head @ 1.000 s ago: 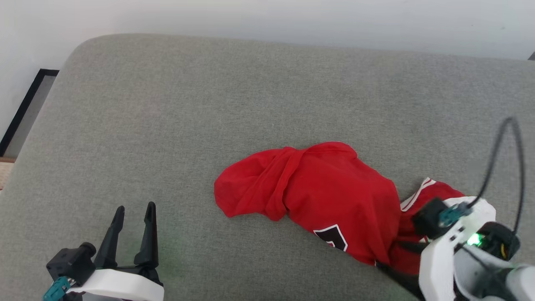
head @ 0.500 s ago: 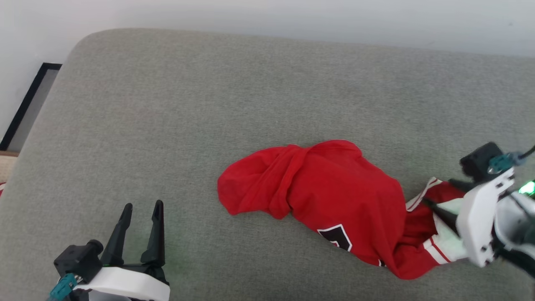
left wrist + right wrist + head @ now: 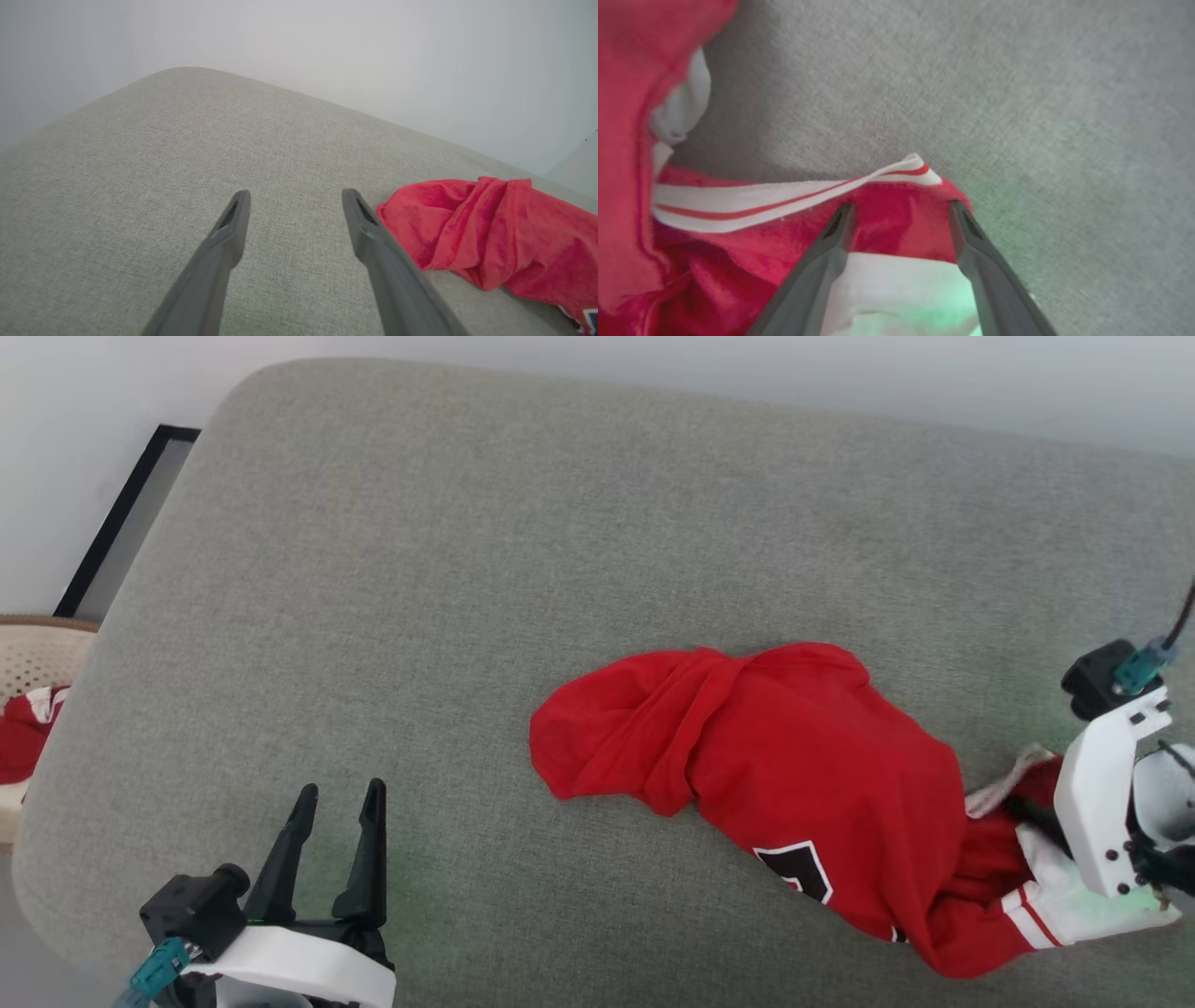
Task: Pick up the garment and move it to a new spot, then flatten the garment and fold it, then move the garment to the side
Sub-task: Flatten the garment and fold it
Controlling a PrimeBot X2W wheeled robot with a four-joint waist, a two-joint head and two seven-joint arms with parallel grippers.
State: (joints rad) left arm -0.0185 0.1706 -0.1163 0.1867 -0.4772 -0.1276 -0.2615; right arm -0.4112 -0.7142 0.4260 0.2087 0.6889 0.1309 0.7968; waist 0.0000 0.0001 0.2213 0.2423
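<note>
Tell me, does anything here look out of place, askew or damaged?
The garment lies in a crumpled heap on the grey cushion, lettering mostly buried, a white sleeve sticking out at its right end. The right gripper hangs open over the striped trim. Nothing looks torn or spilled.

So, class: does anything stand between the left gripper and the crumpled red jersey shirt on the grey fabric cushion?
Nothing visible does. Only bare grey fabric cushion separates the open left gripper from the crumpled red jersey shirt lying to its right.

garment (image 3: pixel 822 775) no. mostly hidden, basket (image 3: pixel 37 658) cut off — L edge
</note>
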